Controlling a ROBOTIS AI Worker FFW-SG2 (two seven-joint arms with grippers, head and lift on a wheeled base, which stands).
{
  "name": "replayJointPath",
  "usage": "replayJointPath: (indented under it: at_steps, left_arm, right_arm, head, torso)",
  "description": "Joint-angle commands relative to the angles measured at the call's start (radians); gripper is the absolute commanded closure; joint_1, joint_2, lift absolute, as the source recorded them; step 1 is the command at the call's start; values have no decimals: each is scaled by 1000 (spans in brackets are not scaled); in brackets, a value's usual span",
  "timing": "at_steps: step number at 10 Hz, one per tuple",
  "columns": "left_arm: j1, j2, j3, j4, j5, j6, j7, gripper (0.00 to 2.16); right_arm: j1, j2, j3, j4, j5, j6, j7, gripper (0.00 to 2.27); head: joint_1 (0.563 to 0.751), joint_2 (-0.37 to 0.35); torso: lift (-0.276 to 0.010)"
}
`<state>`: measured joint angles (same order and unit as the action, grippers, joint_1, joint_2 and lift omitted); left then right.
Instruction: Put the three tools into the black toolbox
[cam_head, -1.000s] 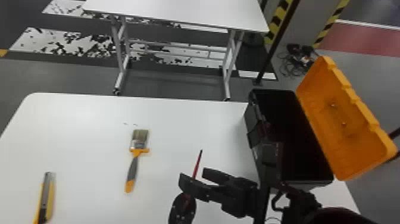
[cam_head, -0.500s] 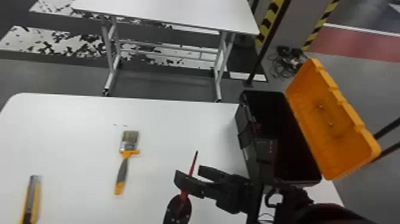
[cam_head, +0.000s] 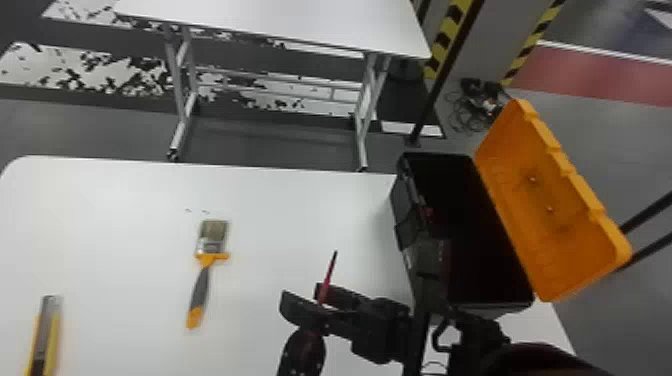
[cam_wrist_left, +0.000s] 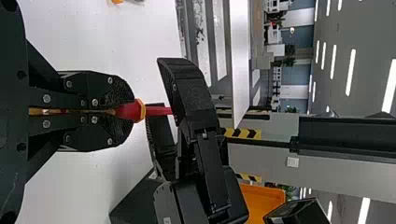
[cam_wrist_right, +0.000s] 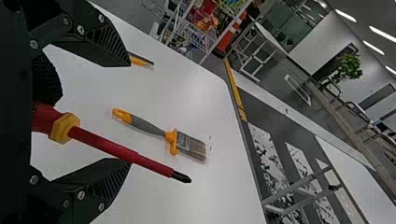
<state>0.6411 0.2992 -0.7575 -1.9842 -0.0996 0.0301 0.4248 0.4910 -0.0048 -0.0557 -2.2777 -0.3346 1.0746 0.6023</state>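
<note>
Lower centre: right gripper, ridged fingers parted, straddles slim, red, dark-tipped screwdriver. Left gripper clasps its handle.

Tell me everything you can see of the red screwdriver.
The red screwdriver has a yellow hexagonal collar, a red-sheathed shaft and a black tip; its handle looks plastic. The left black two-fingered claw is shut on the handle, holding it above the white tabletop, tip away from the robot. The right black claw stands open around it.
</note>
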Motion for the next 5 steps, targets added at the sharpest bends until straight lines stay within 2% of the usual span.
replayJointPath:
  at_steps: [1,2,3,5]
  left_arm:
    - [-1,0,0,4,0,0,-1,1895]
    - [-3,0,1,5,0,0,-1,1895]
    - [-6,0,1,8,3,0,-3,1895]
    - [-11,-2,3,13,4,0,-3,1895]
  right_arm:
    - [-6,-1,0,12,5,-17,14,1740]
    - [-5,-1,0,15,9,-47,17,2196]
    - [-3,-3,4,15,31,-75,47,2240]
    - [-2,-6,4,15,34,-87,48,2240]
  head:
    - [695,-210]
    - [695,-208]
    - [695,-207]
    - [695,-206]
  torso:
    - [-51]
    - [-51]
    - [-51]
    - [-51]
